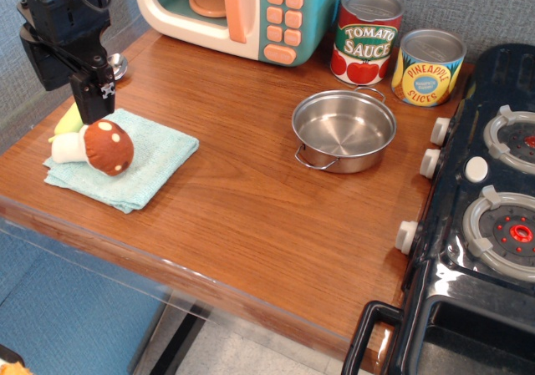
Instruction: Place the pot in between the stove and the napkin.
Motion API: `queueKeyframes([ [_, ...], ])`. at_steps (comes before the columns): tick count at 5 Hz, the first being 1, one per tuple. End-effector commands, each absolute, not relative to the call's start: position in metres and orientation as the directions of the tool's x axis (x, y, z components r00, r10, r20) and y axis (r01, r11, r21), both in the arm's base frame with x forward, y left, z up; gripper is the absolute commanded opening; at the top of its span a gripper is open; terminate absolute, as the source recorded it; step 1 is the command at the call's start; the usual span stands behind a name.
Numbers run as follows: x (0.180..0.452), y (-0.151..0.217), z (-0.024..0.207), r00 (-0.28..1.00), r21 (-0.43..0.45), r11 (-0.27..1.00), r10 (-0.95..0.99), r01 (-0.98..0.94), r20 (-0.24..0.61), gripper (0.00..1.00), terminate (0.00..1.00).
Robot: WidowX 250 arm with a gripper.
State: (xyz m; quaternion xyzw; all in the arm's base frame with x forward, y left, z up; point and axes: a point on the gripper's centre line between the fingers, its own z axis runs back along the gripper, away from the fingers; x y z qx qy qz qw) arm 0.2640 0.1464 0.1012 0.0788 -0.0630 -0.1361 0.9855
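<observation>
nearby, cans [366,37] read "tomato sauce" and "pineapple slices" — pot [343,129] beside them; fingers' [94,99] gap unclear.

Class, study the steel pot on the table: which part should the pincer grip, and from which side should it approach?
Grip the pot by its rim, coming straight down from above, probably with one finger inside and one outside. It sits upright, open and empty; the thin wire handles offer less hold.

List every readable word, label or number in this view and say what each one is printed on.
"TOMATO SAUCE": on the red tomato can.
"PINEAPPLE SLICES": on the yellow pineapple can; the small blue badge text between the words is too blurred to read.
Microwave buttons: no readable markings.
Stove knobs: no readable markings.
</observation>
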Motion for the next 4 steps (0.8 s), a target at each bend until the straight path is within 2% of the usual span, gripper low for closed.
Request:
queueKeyframes([
  [1,0.264,0.146,0.101,0.955,0.172,0.951,-0.278,0.258,0.103,1.00,0.00],
  [2,0.291,0.118,0.108,0.939,0.200,0.937,-0.315,0.285,0.138,1.00,0.00],
  [3,0.323,0.091,0.111,0.922,0.182,0.935,-0.336,0.303,0.191,1.00,0.00],
  [4,0.369,0.059,0.111,0.916,0.163,0.940,-0.332,0.301,0.226,1.00,0.00],
])
